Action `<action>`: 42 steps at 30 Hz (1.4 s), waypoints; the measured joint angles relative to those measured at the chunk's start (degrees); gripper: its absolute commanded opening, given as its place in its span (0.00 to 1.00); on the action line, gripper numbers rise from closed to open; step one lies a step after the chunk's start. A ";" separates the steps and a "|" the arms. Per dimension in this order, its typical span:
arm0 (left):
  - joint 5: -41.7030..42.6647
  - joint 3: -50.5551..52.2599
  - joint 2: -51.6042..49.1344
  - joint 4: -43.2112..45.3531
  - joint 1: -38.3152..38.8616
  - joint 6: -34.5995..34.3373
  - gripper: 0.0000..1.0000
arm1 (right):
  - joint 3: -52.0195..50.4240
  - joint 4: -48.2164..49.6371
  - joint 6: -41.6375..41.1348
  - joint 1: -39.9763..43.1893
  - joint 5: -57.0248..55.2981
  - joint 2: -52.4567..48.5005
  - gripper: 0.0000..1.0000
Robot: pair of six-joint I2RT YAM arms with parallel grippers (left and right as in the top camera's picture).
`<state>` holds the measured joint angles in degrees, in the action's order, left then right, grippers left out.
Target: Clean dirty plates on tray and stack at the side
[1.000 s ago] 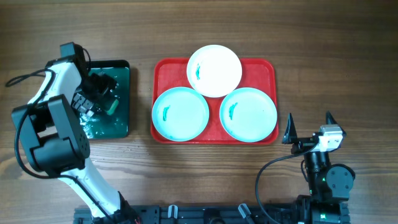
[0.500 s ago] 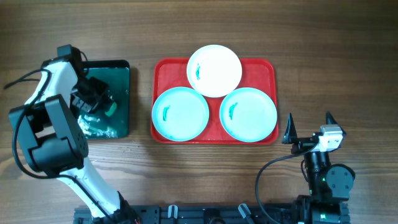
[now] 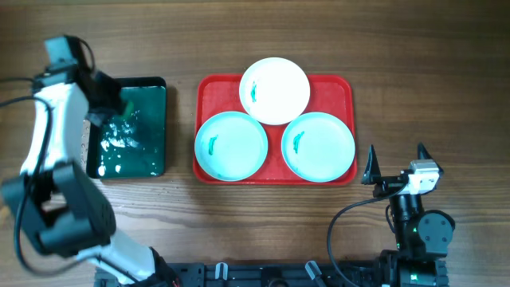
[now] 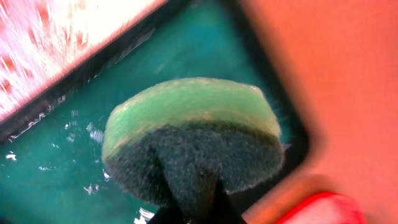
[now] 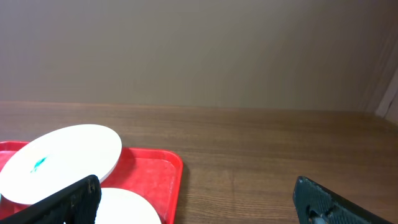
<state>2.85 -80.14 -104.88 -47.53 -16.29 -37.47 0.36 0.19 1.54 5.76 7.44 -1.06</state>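
- Over the green tray (image 3: 147, 155), at the counter's (image 3: 398, 48) left, the left pincer (image 3: 106, 96) was clenched on a sponge (image 4: 193, 134).
- All three plates (image 3: 275, 89) lay on the tray (image 3: 209, 89), to that pincer's right, one aqua plate (image 3: 231, 145) closest.
- The right pincer (image 3: 396, 156) sat released beside the tray's right corner.

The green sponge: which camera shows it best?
The left wrist view: the round green sponge fills the picture, close up, over the dark green tray. Overhead, it cannot be made out. The right wrist view misses it.
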 measured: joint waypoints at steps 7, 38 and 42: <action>2.64 -4.46 6.56 -9.51 -1.03 3.76 0.04 | 0.00 0.00 0.00 0.00 -0.02 0.00 1.00; 7.19 16.52 5.86 7.17 37.92 10.19 0.71 | 0.00 0.00 0.00 0.00 0.00 0.00 1.00; 6.51 12.59 13.86 1.44 34.60 10.19 1.00 | 0.00 0.00 0.00 0.00 0.00 0.00 1.00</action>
<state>9.37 -67.55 -91.02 -46.09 18.31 -27.29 0.36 0.19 1.54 5.76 7.44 -1.06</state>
